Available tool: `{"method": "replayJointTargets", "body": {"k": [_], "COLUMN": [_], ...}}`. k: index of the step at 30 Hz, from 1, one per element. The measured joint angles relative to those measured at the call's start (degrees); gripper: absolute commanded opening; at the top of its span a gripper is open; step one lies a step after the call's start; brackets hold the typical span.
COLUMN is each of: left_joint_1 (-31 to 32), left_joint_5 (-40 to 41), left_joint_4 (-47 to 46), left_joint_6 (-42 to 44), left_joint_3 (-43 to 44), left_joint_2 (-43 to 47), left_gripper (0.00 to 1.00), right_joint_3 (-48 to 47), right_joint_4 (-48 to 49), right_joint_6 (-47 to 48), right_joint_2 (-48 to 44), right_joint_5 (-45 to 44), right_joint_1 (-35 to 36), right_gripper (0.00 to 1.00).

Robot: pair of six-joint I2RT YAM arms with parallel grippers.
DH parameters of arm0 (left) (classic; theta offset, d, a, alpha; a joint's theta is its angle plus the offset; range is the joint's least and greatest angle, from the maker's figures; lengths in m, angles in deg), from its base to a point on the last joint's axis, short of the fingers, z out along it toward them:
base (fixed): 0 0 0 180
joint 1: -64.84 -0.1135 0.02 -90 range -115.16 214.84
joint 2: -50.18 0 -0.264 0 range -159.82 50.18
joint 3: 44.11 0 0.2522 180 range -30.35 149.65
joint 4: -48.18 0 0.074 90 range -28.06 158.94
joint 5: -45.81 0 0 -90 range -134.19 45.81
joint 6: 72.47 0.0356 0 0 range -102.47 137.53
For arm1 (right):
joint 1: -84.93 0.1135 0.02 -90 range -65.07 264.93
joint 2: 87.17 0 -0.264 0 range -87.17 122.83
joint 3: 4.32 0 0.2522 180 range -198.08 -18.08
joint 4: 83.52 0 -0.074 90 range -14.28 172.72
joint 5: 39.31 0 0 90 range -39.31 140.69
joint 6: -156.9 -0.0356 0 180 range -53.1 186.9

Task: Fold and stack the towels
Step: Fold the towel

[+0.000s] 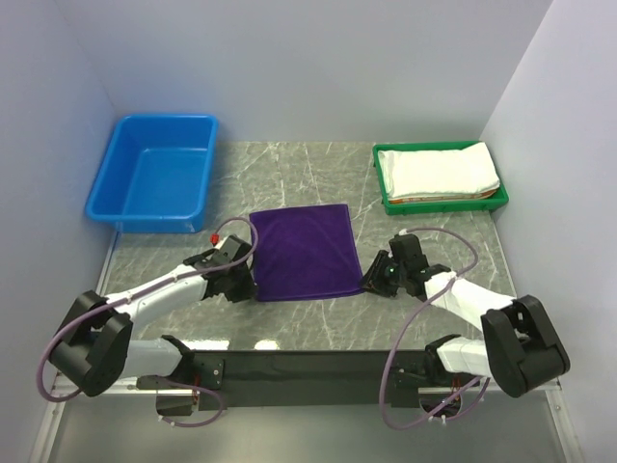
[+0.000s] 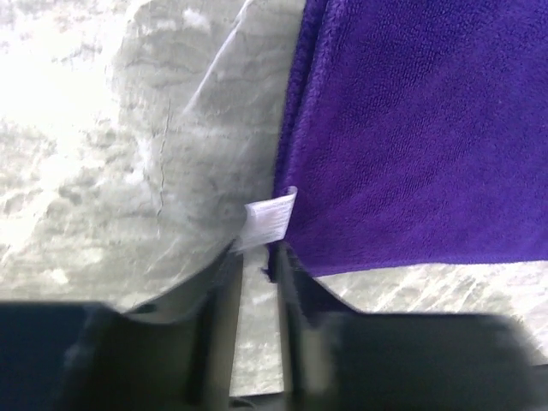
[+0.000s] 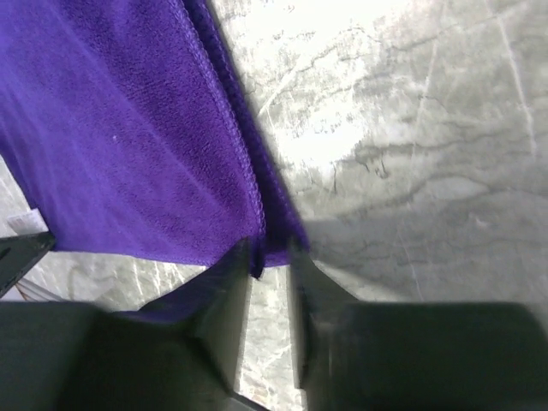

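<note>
The dark purple towel (image 1: 304, 253) lies folded flat at the table's middle. My left gripper (image 1: 243, 282) is low at its near left corner, jaws nearly together on the corner (image 2: 271, 272) beside a white tag (image 2: 270, 218). My right gripper (image 1: 372, 281) is low at the near right corner, jaws slightly open at the corner (image 3: 274, 248). The white towel (image 1: 439, 171) lies folded on top in the green tray (image 1: 386, 204) at the back right. An orange edge (image 1: 424, 200), with no print showing, peeks out under it.
A blue tub (image 1: 154, 183) stands at the back left. Grey walls close in the table on the left, right and back. The arms' black base bar (image 1: 308, 367) runs along the near edge.
</note>
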Motion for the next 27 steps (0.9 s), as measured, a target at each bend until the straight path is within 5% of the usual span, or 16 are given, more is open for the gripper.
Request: {"method": "replayJointTargets", "body": {"k": [4,10,15,19,22,27], "left_joint_1": [0.26,0.55,0.98,1.18,1.25,1.51], "left_joint_5": [0.02,0.66,0.57,-0.13,-1.38,-3.1], "left_joint_4": [2.03,6.86,7.13,4.33,0.76,-1.55], "left_joint_6": [-0.66,-0.92,-0.33,0.96,2.27,3.76], "left_joint_3": [0.0,3.06,8.9,13.42,14.71,12.59], "left_joint_2": [2.47,7.39,7.69,3.34,-2.51,-10.21], "left_gripper": [0.63,0.66,0.53,0.24,0.13,0.08], "right_joint_3": [-0.04,-4.63,-7.91,-8.63,-8.61,-7.48], "right_joint_4": [-3.1,-8.83,-7.02,-3.89,-2.25,-0.48], "right_joint_6": [1.05,3.98,4.94,4.57,4.31,4.35], "right_joint_2": [-3.78,-9.62,-9.22,-4.09,1.46,8.31], "right_joint_5": [-1.29,-3.02,-1.6,0.57,1.64,3.56], "right_joint_1": [0.0,0.07,0.63,0.87,0.94,0.96], "right_gripper": [0.45,0.41,0.28,0.28,0.29,0.3]}}
